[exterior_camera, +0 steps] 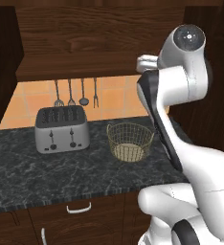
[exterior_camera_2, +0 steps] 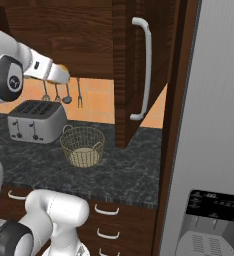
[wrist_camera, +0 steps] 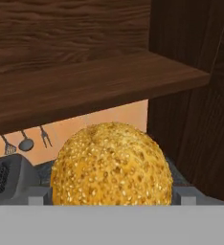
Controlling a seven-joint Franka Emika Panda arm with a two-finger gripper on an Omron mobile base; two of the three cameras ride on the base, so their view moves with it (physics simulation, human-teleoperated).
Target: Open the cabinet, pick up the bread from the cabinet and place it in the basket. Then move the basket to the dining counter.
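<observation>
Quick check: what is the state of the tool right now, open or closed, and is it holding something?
Tool: closed on the round golden-orange seeded bread bun, gripped between its fingers.

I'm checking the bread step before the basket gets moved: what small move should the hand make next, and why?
Probably carry the bread down and over the basket. The hand has the bun between its fingers, up by the cabinet whose door stands open, while the basket sits empty on the black countertop beside the toaster.
</observation>
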